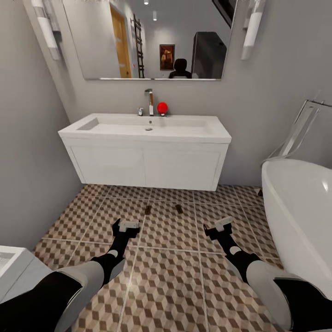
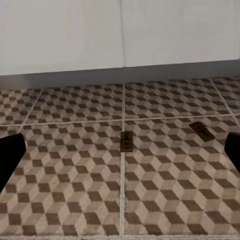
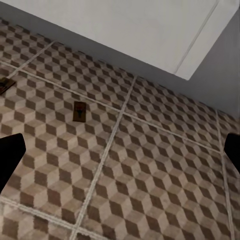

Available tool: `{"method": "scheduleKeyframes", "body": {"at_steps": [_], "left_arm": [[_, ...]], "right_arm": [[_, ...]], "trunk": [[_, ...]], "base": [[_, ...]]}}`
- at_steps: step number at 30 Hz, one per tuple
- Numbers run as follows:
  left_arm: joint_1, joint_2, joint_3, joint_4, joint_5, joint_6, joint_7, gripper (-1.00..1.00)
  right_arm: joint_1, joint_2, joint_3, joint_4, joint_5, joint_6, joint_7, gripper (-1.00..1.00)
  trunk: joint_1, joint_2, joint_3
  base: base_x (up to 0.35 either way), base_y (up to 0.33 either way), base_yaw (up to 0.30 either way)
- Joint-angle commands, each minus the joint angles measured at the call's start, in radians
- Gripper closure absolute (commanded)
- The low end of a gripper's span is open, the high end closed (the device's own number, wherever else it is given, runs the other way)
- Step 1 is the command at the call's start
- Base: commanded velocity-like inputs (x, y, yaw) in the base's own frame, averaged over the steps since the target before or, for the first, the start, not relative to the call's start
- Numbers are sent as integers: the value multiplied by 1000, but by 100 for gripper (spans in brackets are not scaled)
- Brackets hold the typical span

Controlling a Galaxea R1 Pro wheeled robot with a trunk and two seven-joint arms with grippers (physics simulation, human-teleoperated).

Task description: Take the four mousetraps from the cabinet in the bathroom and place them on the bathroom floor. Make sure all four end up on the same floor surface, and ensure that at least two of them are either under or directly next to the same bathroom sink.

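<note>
Two mousetraps lie on the cube-patterned bathroom floor [image 1: 166, 276] just in front of the white vanity, one [image 1: 148, 210] left of the other [image 1: 179, 209]. The sink [image 1: 147, 127] with its chrome faucet [image 1: 149, 102] sits above them. In the left wrist view the same traps appear as one [image 2: 126, 141] on a grout line and one [image 2: 202, 131] beside it. The right wrist view has one trap [image 3: 79, 111] and another's corner [image 3: 4, 85]. My left gripper [image 1: 125, 226] and right gripper [image 1: 218, 226] hover open and empty over the tiles, short of the traps. The cabinet is in view.
A white bathtub [image 1: 295, 203] takes up the right side. A white fixture's corner [image 1: 9, 263] stands at the lower left, by the grey wall [image 1: 27, 175]. A red ball [image 1: 162, 107] rests by the faucet. A mirror [image 1: 147, 37] hangs above.
</note>
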Motion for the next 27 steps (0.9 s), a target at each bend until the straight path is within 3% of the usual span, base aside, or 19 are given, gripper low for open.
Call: {"method": "scheduleKeyframes", "body": {"at_steps": [1, 27], "left_arm": [[-2, -1, -9, 4, 7, -6, 2, -100], [0, -2, -9, 4, 7, -4, 2, -100]], "right_arm": [[-1, 0, -4, 2, 11, -3, -6, -100], [0, 1, -3, 2, 11, -3, -6, -100]], "trunk": [[-4, 7, 2], [-104, 189, 84]], "base": [[0, 0, 0], [0, 0, 0]]}}
